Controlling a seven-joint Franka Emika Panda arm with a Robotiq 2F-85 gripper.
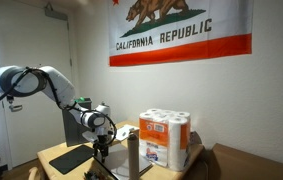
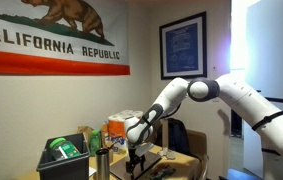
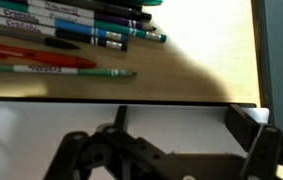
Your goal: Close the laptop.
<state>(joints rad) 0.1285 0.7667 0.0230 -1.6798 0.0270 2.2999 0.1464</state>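
- The dark metal fingers (image 3: pixel 266 145) fill the near edge of the wrist view. They appear spread well apart, with nothing held between them.
- Just past them in that view, a row of coloured pencils (image 3: pixel 81 40) lies on the pale wooden counter (image 3: pixel 201 70). How the pencils sit relative to the paper-towel pack cannot be told.
- The thin silver-grey laptop (image 1: pixel 71 158) lies on the counter close to the paper-towel pack. It is under the fingers.
- From here the laptop reads as a low, flat silver-grey slab. Its hinge is too small to make out, so I cannot tell whether the lid is fully down.
- Judging by that flat look and the fingers hanging point-down right at its edge, the closing step seems to be at its late, pressing-down stage.
- The next move would be a gentle downward push on the lid's free edge until it seats. The fingers need to stay off the hinge side so the base does not slide across the counter.
- The white jointed robot arm (image 1: pixel 41 80) reaches in above the laptop, from the side away from the pack.
- A grey upright cylinder (image 1: pixel 133 150) stands between the fingers and the pack, just beside the pack.
- The white plastic-wrapped pack of paper-towel rolls (image 1: pixel 166 138) stands upright on the counter.
- On the wall behind the pack hangs a white cloth flag with a bear and a red stripe (image 1: pixel 181 30).
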